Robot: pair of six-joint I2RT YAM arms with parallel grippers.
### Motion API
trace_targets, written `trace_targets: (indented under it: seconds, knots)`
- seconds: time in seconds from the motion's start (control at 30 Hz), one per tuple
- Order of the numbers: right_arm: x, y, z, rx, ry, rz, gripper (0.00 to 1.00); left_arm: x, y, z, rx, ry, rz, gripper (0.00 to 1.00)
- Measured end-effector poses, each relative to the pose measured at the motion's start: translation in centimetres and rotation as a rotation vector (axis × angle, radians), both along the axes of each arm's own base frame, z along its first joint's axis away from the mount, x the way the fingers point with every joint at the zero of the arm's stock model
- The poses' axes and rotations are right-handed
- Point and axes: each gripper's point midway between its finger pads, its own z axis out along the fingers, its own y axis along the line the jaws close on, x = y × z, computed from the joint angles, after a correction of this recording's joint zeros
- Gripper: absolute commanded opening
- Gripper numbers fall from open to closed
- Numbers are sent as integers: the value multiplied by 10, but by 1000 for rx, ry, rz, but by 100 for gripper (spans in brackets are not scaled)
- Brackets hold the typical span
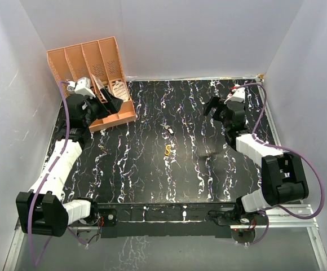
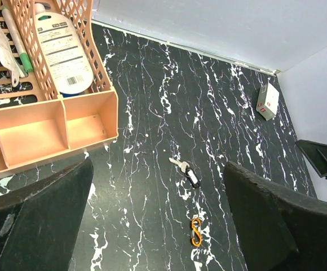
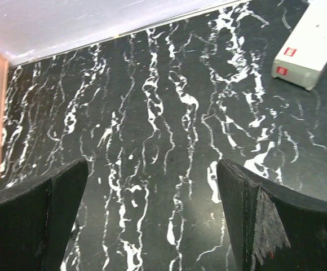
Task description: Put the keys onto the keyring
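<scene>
Black marbled bench [image 1: 152, 175], white walls [image 1: 180, 34]. Mid-bench: keys [image 2: 185, 169], with keyring [image 2: 196, 232] just nearer the front edge, apart. Wide open and empty toward the back corners: left gripper [image 1: 111, 100], right gripper [image 1: 217, 110]. Approach step, seemingly; next, reaching down for each piece.

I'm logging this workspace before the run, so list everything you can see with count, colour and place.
keys: one small bunch, dark and silvery, mid-table
keyring: one, orange-yellow, nearer the arms than the keys, not touching them
organizer: one, orange, slotted, far left corner
bottle: one, white, labelled, in an organizer slot
box: one, white with red marks, far right
table: one, black with white veining
left pincer: one, black, open, empty, by the organizer
right pincer: one, black, open, empty, far right
</scene>
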Motion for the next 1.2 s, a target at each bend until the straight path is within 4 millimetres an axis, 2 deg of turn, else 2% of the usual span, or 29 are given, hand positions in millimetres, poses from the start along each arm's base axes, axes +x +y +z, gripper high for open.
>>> trace_targets:
  seconds: [0.33,0.53,0.77,0.87,0.97,1.1,1.2]
  knots:
    - [1,45,20,29,23,110,98,-9,-5,8,-17,-42,-34,99]
    - [-6,66,22,61,28,229,98,-17,-7,16,-42,-69,-42,99]
    - [-9,90,34,79,44,322,98,-16,-9,3,-51,-17,-45,99]
    - [-7,114,36,66,67,354,98,-14,-10,-8,-51,20,-47,98]
    - [-6,151,30,11,111,386,98,-10,-14,-16,-57,50,-63,98]
    - [-14,201,11,-90,176,426,98,-5,-21,-27,-53,86,-78,96]
    - [-25,217,-7,-137,228,436,97,-3,-29,-32,-42,104,-95,94]
